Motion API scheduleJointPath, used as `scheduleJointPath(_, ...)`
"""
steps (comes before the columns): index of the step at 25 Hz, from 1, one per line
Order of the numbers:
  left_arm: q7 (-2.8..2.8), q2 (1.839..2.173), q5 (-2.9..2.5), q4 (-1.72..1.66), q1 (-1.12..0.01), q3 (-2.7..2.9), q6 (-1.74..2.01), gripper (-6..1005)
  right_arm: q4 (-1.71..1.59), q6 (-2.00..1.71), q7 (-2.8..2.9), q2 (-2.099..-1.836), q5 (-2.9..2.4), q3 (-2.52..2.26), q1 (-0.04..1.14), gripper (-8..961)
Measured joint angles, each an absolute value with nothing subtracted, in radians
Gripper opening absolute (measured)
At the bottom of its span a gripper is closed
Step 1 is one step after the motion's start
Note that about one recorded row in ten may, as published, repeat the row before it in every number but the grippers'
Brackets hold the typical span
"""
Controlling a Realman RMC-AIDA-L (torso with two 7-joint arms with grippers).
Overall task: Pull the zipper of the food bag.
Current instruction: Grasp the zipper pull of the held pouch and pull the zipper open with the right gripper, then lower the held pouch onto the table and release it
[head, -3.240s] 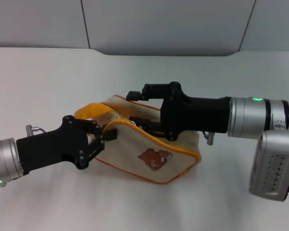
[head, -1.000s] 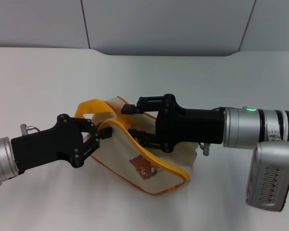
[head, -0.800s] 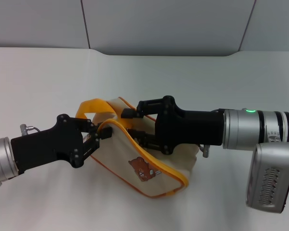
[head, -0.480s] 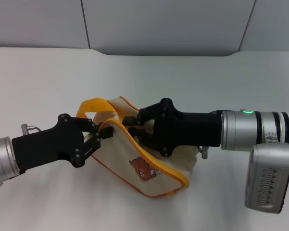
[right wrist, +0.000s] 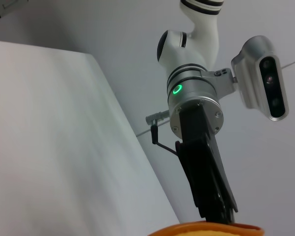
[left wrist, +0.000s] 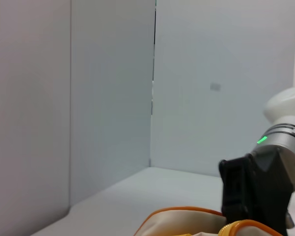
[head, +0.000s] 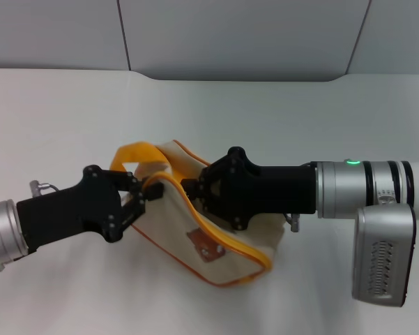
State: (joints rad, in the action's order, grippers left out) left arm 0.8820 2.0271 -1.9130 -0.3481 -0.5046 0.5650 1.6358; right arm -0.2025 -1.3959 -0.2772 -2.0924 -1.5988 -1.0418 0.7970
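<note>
The beige food bag with orange piping lies tilted at the table's middle, its bear print on the near side and its orange loop handle at the left end. My left gripper is shut on the bag's left end at the piping. My right gripper reaches in from the right and is shut at the zip track on top of the bag, close to the left gripper. The silver zipper pull is hidden between its fingers. The left wrist view shows the bag's piping and the right gripper's body.
The white table spreads around the bag, with grey wall panels behind it. The right arm's camera housing hangs near the front right. The right wrist view shows the left arm over an orange edge.
My right gripper has moved left along the bag's top and rolled its wrist, closing in near the left gripper. The bag has tilted more. The left gripper has held still.
</note>
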Motion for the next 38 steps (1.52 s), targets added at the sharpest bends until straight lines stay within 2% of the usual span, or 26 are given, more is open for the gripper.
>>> scheduleJointPath(4, 0.882, 2.028, -1.913, -0.343, -0.493, 0.501, 1.627, 69, -0.258, -1.391, -0.27, -2.088, -1.624, -1.051, 0.746, 1)
scheduleJointPath(12, 0.925, 2.03, -1.912, -0.336, -0.454, 0.419, 1.592, 68, -0.579, -1.403, -0.038, -2.089, -1.698, -1.095, 0.522, 0)
scheduleJointPath(23, 0.992, 2.054, -1.91, -0.334, -0.438, 0.397, 1.571, 69, -0.59, -1.443, 0.125, -2.087, -1.564, -1.078, 0.437, 3)
scheduleJointPath(28, 0.99, 2.069, -1.903, -0.307, -0.422, 0.397, 1.574, 70, -0.559, -1.503, 0.313, -2.082, -1.515, -0.999, 0.435, 192)
scheduleJointPath(35, 0.983, 2.069, -1.904, -0.282, -0.408, 0.404, 1.539, 66, -0.404, -1.618, 0.631, -2.066, -1.445, -0.817, 0.474, 324)
scheduleJointPath(38, 0.976, 2.067, -1.906, -0.281, -0.396, 0.406, 1.522, 93, -0.398, -1.639, 0.744, -2.066, -1.447, -0.815, 0.471, 380)
